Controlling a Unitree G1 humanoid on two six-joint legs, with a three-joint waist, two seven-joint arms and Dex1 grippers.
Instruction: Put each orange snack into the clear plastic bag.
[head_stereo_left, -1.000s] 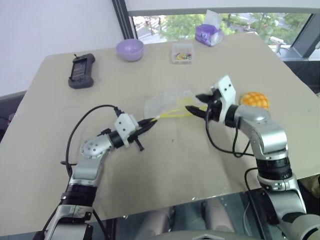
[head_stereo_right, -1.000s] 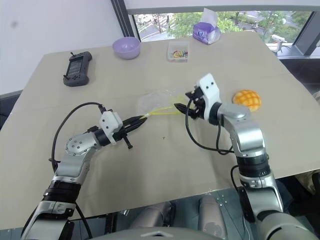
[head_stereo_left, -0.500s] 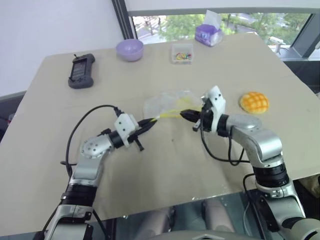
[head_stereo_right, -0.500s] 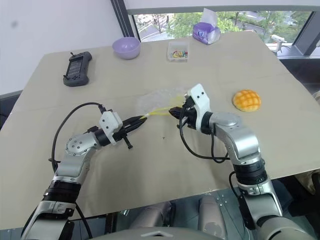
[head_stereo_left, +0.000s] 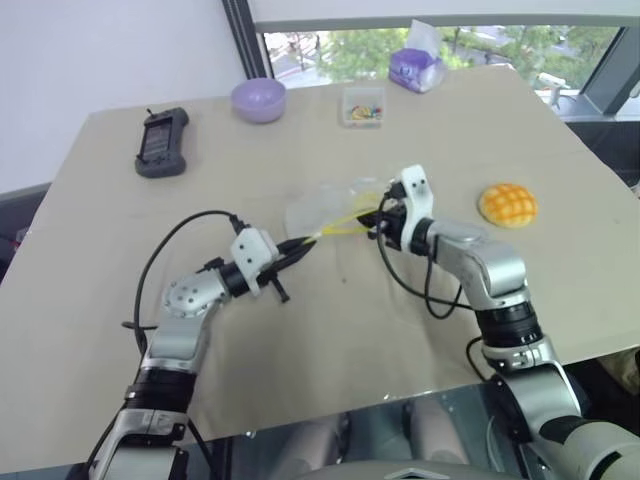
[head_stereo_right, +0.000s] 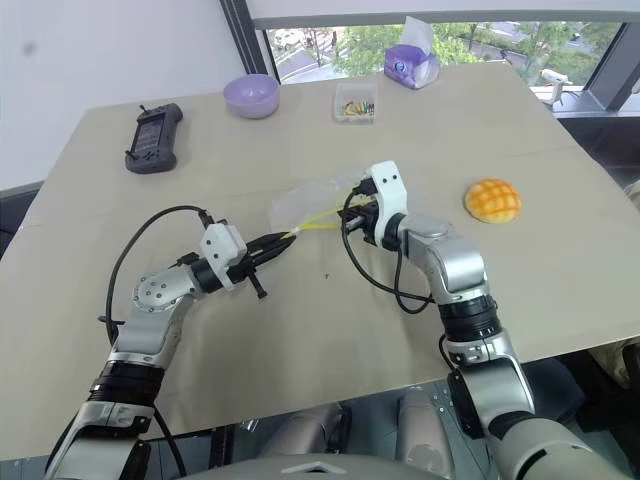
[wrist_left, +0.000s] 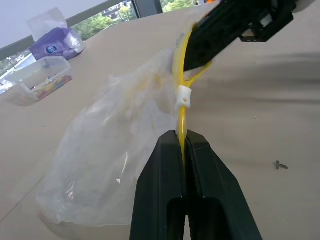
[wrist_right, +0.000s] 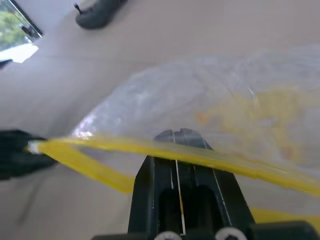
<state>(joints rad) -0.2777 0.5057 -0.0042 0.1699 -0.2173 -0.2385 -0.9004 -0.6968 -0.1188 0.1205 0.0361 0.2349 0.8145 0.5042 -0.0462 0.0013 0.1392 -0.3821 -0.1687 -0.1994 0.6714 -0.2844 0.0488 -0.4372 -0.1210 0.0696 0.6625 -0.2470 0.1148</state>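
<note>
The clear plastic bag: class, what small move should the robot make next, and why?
Probably pull the two tools gently apart to open the mouth. The left tool is shut on the clear plastic bag at its yellow strip and the right tool's closed tips are in the bag's mouth, while the orange snack lies outside on the table.

Crinkly glossy clear plastic bag (head_stereo_left: 325, 210), matt table (head_stereo_left: 300, 330)

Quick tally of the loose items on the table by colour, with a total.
Purple: 2, bowl, tissue pack
Orange: 1, snack
Clear: 2, plastic bag, small box of colourful bits
Black: 1, handheld device
Total: 6
</note>
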